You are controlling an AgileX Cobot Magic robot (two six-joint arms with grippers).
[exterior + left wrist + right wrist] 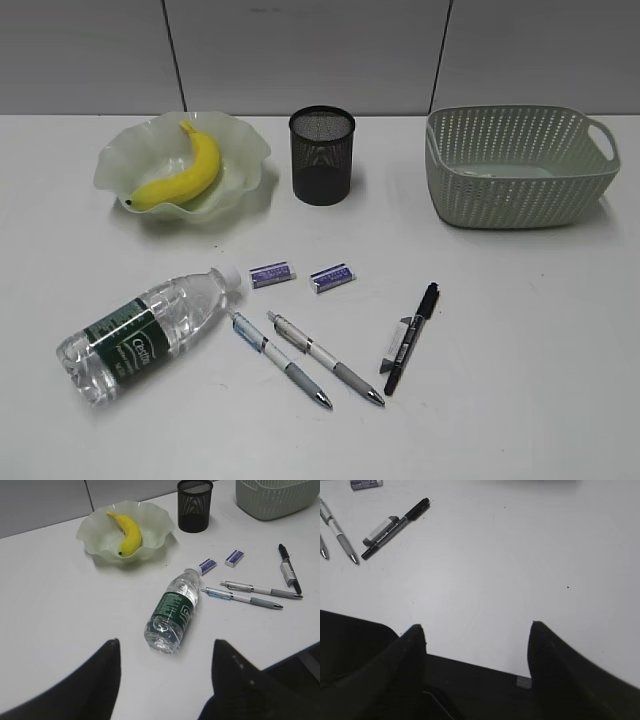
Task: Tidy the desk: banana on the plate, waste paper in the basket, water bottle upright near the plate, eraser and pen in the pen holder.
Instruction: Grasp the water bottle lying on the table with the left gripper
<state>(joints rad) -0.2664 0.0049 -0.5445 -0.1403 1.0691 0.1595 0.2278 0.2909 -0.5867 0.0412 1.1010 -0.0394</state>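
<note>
The curved yellow banana (pixel 183 167) already lay in the translucent pale green ruffled plate (pixel 120 160), at about ten o'clock on the plain white desk (pixel 520 340). No waste paper showed on the desk; whether it sat inside the sage green perforated basket (pixel 520 170) at two o'clock I could not tell. So the step in hand looked to be the clear plastic water bottle (pixel 150 330) with its dark green label, lying on its side at eight o'clock, white cap pointing toward two o'clock.

The left gripper (pixel 165 680) hung spread wide and empty, the bottle's base just beyond it at twelve o'clock in the wrist view. The right gripper (pixel 476 652) was likewise wide and empty over bare desk.

The next move probably called for closing across the bottle's body, then tipping it upright. Two pens (pixel 300 358) lay just beside the cap, so little room there; open desk lay between bottle and plate. Two erasers (pixel 300 275) and a black marker (pixel 412 335) waited for the black mesh pen holder (pixel 322 155).
</note>
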